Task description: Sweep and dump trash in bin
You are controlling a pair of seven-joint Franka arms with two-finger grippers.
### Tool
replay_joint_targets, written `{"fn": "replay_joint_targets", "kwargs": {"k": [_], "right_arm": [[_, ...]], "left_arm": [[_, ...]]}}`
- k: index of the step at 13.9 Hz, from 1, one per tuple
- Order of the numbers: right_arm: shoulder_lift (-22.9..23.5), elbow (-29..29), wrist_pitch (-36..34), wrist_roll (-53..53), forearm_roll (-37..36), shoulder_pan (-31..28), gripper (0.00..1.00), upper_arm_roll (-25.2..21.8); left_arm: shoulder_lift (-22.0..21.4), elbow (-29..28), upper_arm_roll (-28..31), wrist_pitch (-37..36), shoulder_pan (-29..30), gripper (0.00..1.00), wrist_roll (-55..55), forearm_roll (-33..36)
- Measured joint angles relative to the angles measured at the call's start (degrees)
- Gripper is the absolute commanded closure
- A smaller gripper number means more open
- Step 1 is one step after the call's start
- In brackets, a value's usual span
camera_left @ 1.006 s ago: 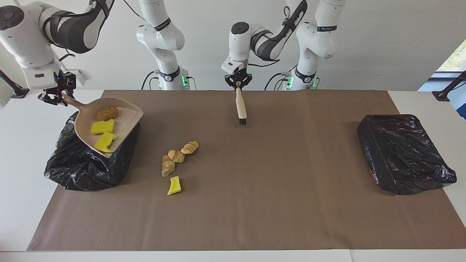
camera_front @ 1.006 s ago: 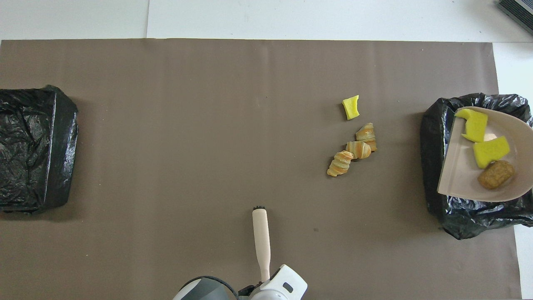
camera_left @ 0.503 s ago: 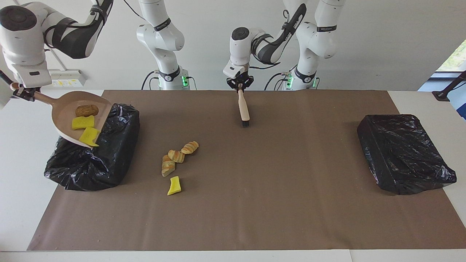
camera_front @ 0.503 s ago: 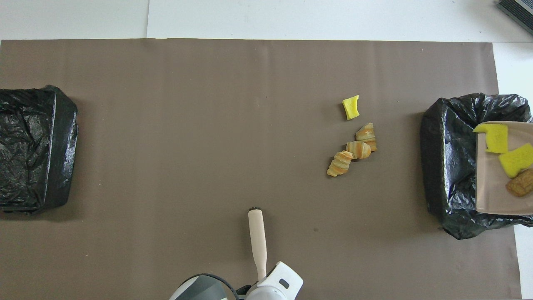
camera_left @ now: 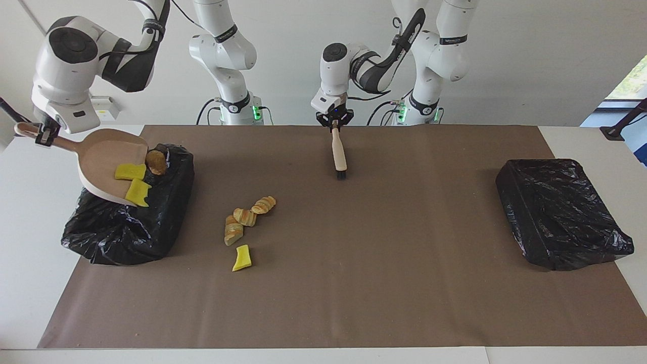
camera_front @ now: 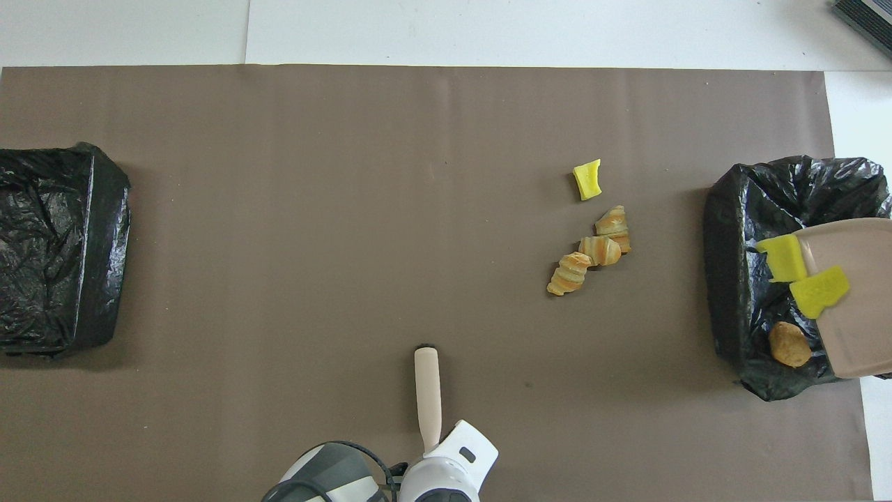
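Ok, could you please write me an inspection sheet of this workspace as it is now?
Surface: brown paper over a white table.
Job's things: dustpan tilted over the open bin at the right arm's end; two yellow sponge chunks at its lip; brown bun in the bin's opening; three croissants and one yellow chunk on the paper; brush.
Clutter: second bag-covered bin at the left arm's end.
Grippers: right gripper holds the dustpan's handle; left gripper at the brush handle's top.
Cables: black cables at the arm bases.
Surroundings: white wall, window.
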Motion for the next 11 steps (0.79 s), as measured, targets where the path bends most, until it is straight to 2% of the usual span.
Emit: {"fn": "replay_joint_targets", "kwargs": {"k": [2,6,9,11], "right_arm": [[-0.83,-0.85,-0.01,-1.22,-2.84,0.13,1.0,0.0],[-2.06,-0.79,-1.89,-1.75,-7.65,1.15,1.0,0.02],[-4.85,1.27,-7.78,0.72,-6.86,3.45,1.0,1.39],[-6.05,3.19,-12.44,7.14,-1.84,4.29,1.0,3.39]], "left_arm": [[0.02,3.05,0.2,-2.64,4.28,0.0,5.97,-0.01],[0.26,12.77,0.46,-10.99,12.07,0.0,17.78,-0.01],[0.22,19.89,0.66,-14.12,18.69,0.0,26.62,0.0],[0.23,26.0,0.8,-18.64,23.46,0.0,33.65,0.02]]}}
